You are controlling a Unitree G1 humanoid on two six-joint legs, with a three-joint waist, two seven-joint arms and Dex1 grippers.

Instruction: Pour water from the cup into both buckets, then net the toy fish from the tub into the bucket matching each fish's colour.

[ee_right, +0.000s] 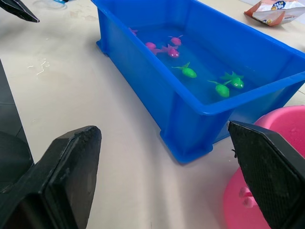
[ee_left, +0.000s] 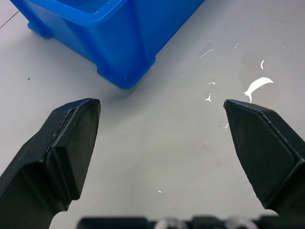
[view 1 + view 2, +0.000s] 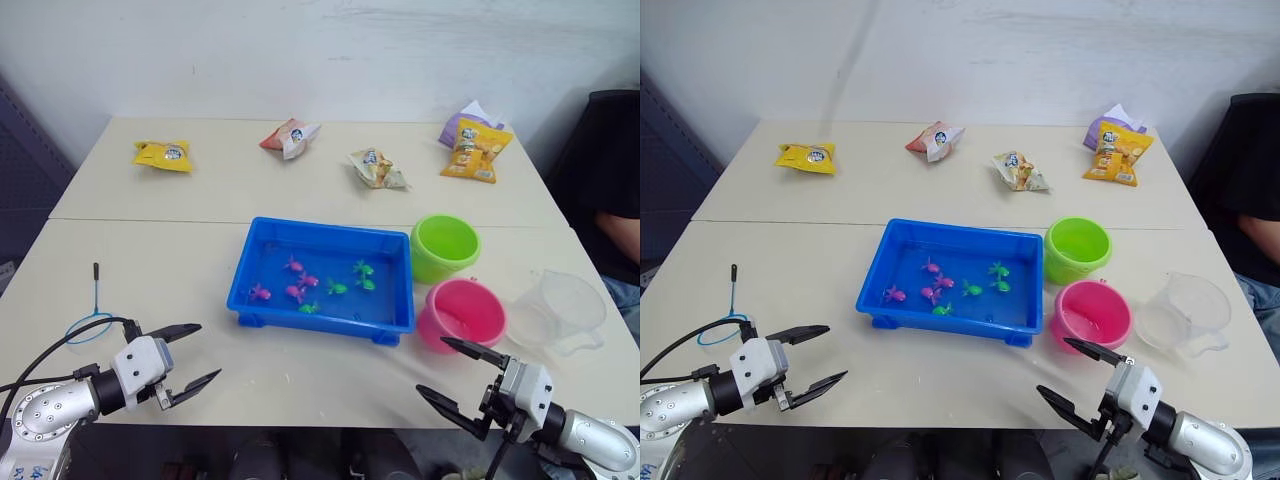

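Table (image 3: pixel 180 250), pale beige, spread across the whole scene, with a seam running side to side behind the blue tub (image 3: pixel 324 276). Tub sat near the middle, shallow, holding water and the toy fish (image 3: pixel 300 282): pink ones toward the robot's left, green ones (image 3: pixel 362 272) toward its right, all inside the rim.

Just to the tub's right, two buckets: green bucket (image 3: pixel 444 246) farther back, pink bucket (image 3: pixel 462 313) nearer the front, close together, possibly touching. Clear cup (image 3: pixel 557 311) stood upright to the right of the pink bucket, near it. Could not tell whether cup or buckets held water.

Along the far side of the table lay snack packets: a yellow one (image 3: pixel 162 155) at the left, a red and white one (image 3: pixel 290 137), a pale one (image 3: pixel 377 169), and an orange one (image 3: pixel 476 150) resting against a purple one (image 3: pixel 460 124) at the right.

Left gripper (image 3: pixel 186 357) hovered at the front left edge, fingers spread wide, holding nothing. Right gripper (image 3: pixel 460 377) hovered at the front right, in front of the pink bucket, fingers likewise wide apart and empty.

Net (image 3: pixel 90 316) lay flat on the table by the left arm, blue hoop toward the front, thin dark stick pointing away.
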